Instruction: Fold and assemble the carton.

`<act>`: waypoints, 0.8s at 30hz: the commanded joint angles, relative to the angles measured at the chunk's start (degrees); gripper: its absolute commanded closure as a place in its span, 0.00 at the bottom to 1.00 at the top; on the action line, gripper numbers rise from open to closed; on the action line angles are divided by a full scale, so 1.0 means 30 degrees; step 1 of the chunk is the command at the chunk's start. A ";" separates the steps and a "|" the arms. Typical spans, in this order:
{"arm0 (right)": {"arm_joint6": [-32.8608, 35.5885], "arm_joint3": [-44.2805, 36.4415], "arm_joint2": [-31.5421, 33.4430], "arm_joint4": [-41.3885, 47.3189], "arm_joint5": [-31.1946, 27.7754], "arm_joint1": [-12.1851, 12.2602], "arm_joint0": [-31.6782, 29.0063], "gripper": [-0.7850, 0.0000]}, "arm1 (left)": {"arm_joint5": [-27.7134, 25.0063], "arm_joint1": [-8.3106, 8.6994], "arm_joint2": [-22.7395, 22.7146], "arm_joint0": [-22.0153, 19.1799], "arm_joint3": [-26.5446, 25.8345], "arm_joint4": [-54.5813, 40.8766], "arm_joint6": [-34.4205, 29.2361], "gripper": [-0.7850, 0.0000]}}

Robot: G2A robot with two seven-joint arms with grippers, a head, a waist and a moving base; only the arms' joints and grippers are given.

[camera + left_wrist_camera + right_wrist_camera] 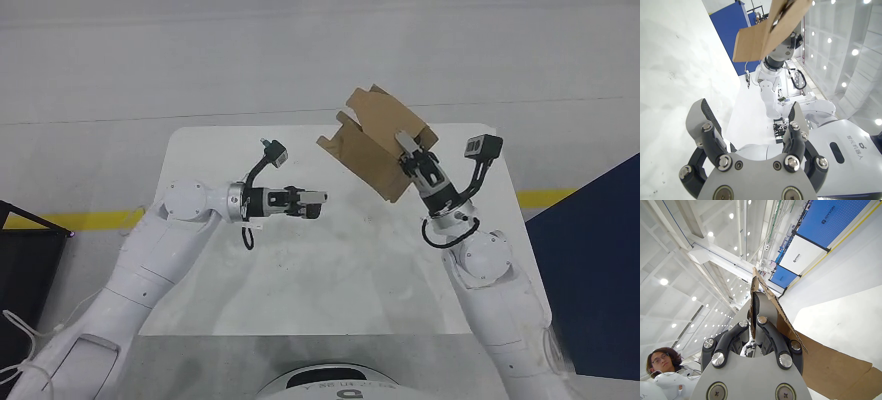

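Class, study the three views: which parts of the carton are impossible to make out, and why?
1. Top view: the carton underside, hidden by its own panels; the gripped strip, covered by the right gripper.
2. Left wrist view: the carton's far part, cut off by the picture edge.
3. Right wrist view: most of the carton, cut off by the edge.

scuffed white table (300, 290) lies below the left end effector (318, 203); a blue partition (590, 250) stands to the right of the right end effector (407, 148).
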 commanded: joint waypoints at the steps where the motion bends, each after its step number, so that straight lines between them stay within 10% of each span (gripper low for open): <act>1: -0.0095 0.0059 -0.0318 0.0022 -0.0119 -0.0045 -0.0067 1.00 | 0.0106 -0.0102 0.0160 -0.0249 0.0065 0.0294 0.0487 0.00; 24: 0.3203 -0.0229 -0.0384 0.0802 0.1353 0.0145 -0.0476 1.00 | 0.5280 -0.0244 -0.0044 -0.1501 -0.0310 0.5528 0.4324 0.00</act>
